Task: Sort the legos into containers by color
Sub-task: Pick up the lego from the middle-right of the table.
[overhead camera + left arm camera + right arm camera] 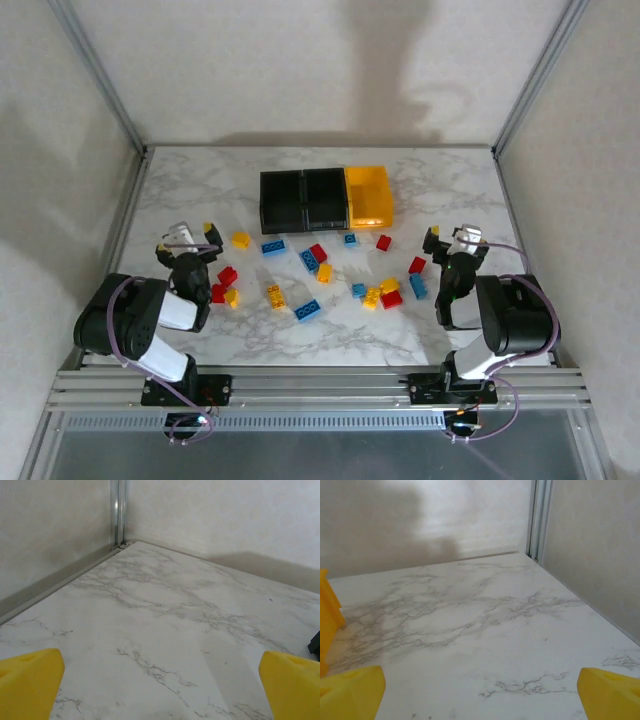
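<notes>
Top view, with 12 o'clock taken as the far wall. You have the containers (pixel 302 200) toward 12 o'clock on the marble bench (pixel 440 180). They are three bins joined in a row: the two black bins (pixel 281 176) on the 9 o'clock side and the yellow-orange bin (pixel 368 171) at the 3 o'clock end. The legos (pixel 308 310) lie loose at 6 o'clock of that row, scattered in a band between your two arms. Every brick you can see sits on the bench top, outside the bins. Near the band's 9 o'clock end are a yellow brick (pixel 240 239) and a blue oblong (pixel 273 247). A mixed cluster (pixel 380 293) of blue, yellow and red sits toward 4 o'clock. A red pair (pixel 222 284) lies just beside the left arm, and a red brick (pixel 417 265) lies just beside the right arm. Your left pincer (pixel 186 237) is at the band's 9 o'clock end, jaws spread wide and holding nothing. In the left wrist view its yellow fingertips (pixel 27 680) sit at the lower corners with bare marble between them. Your right pincer (pixel 452 238) is at the 3 o'clock end, equally wide apart and holding nothing. In the right wrist view its fingertips (pixel 612 690) likewise frame bare marble, and a yellow-orange wall, seemingly the yellow-orange bin, shows at that view's 9 o'clock edge.
</notes>
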Tool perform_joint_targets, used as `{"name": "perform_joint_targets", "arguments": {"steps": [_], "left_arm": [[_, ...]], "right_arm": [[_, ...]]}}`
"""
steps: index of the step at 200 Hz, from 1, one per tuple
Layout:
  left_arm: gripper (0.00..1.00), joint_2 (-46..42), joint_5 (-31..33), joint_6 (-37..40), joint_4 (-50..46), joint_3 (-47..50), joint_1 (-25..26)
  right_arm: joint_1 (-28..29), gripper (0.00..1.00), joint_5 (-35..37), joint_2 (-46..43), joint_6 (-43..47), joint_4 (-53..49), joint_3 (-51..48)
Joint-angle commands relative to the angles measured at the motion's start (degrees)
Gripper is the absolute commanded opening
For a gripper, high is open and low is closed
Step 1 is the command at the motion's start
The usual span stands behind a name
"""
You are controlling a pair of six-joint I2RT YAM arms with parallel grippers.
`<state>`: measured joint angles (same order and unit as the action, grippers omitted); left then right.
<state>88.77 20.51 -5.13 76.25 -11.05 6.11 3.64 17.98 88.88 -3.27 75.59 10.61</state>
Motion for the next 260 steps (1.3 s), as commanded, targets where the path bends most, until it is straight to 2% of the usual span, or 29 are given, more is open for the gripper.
{"name": "perform_joint_targets", "arguments": {"steps": [1, 213, 224, 236, 244, 260], "left_arm": [[0.99, -0.37, -1.26, -0.41, 0.09, -0.83, -0.48], [1.0, -0.7, -0.72, -0.27, 0.5, -0.99, -0.49], [0.99, -3.06, -1.55, -0.31, -4.19, -2.22, -0.48], [0.99, -5.61, 2.18, -0.5, -13.03, -5.77, 0.39], [0.99, -7.24, 3.1, -0.98, -18.79, -8.6, 0.24], [0.99, -9.82, 1.99, -0.7, -23.65, -11.17, 0.13]], "right_arm": [[-0.07, 0.99, 1.12, -0.29, -0.51, 0.8, 0.64], [0.23, 0.99, 2.36, -0.91, -0.47, 0.25, 0.82], [0.41, 0.99, 0.18, -2.1, 0.79, -0.91, 0.99], [1.08, 0.99, 1.38, -3.89, 1.46, -2.23, 1.14], [1.95, 0.99, 4.38, -6.57, 0.98, -8.52, 3.29], [2.03, 0.99, 3.81, -10.65, 1.29, -19.18, 9.01]]}}
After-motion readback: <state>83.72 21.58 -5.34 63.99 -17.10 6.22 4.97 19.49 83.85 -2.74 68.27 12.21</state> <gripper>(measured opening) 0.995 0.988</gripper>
